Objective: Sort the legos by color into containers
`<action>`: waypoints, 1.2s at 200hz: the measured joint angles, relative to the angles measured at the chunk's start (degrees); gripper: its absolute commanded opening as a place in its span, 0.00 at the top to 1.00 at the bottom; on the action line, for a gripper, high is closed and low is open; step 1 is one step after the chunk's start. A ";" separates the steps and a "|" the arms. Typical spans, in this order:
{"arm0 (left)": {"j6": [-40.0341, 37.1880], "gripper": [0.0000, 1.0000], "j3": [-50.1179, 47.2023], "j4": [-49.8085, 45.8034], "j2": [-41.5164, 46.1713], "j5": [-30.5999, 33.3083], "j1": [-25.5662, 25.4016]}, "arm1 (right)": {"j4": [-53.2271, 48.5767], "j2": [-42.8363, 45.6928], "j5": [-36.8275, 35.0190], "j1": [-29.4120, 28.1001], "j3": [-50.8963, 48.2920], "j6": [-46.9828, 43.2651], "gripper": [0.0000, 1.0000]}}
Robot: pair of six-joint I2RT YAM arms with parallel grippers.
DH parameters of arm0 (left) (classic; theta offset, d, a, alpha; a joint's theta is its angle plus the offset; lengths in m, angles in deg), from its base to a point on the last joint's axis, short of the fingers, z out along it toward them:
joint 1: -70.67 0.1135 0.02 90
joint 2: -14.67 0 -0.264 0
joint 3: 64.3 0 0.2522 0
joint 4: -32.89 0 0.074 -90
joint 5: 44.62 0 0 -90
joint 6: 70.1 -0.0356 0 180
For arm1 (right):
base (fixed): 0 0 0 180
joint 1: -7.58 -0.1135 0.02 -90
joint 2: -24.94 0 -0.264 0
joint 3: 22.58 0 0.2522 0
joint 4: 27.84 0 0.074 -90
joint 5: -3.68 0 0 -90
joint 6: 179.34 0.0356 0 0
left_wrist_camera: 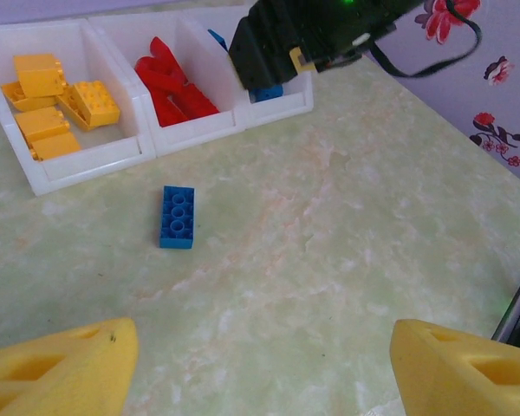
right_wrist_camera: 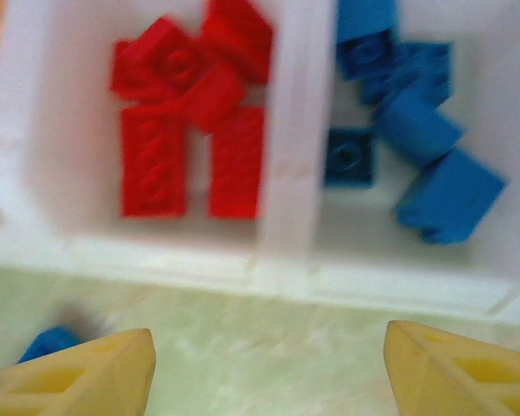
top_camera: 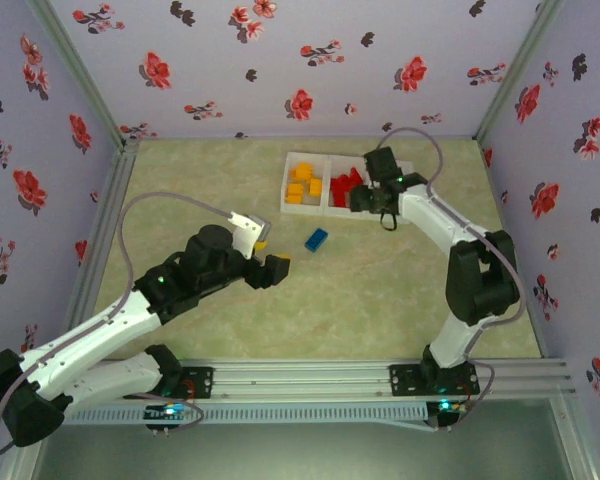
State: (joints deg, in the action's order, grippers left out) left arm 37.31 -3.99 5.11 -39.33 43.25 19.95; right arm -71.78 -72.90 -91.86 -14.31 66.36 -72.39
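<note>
The white three-compartment tray [top_camera: 286, 185] stands at the back of the table. Orange-yellow legos [top_camera: 303, 187] fill its left compartment and red legos [top_camera: 345, 185] the middle one. My right gripper [top_camera: 365, 197] hovers over the tray's right side, open, its yellow fingertips [right_wrist_camera: 78, 373] apart with nothing between them. Below it lie red legos [right_wrist_camera: 191, 130] and blue legos [right_wrist_camera: 416, 130], each in their own compartment. One blue lego [top_camera: 316, 239] lies flat on the table in front of the tray. My left gripper [top_camera: 265, 250] sits left of it, open and empty, facing the lego [left_wrist_camera: 178, 217].
Flowered walls close in the table on the left, back and right. An aluminium rail [top_camera: 310, 378] runs along the near edge. The right arm's black cable [left_wrist_camera: 433, 52] loops beside the tray's right end. The blue lego lies between my left gripper and the tray.
</note>
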 measured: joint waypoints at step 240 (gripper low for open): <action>-0.02 0.23 0.02 -0.28 4.07 -0.04 -1.20 | 16.83 -15.26 1.51 -17.86 -2.36 16.94 0.31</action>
State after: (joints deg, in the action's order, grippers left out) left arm 37.28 -3.97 4.82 -35.26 43.20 18.74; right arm -54.95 -88.16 -90.35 -32.17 64.00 -55.45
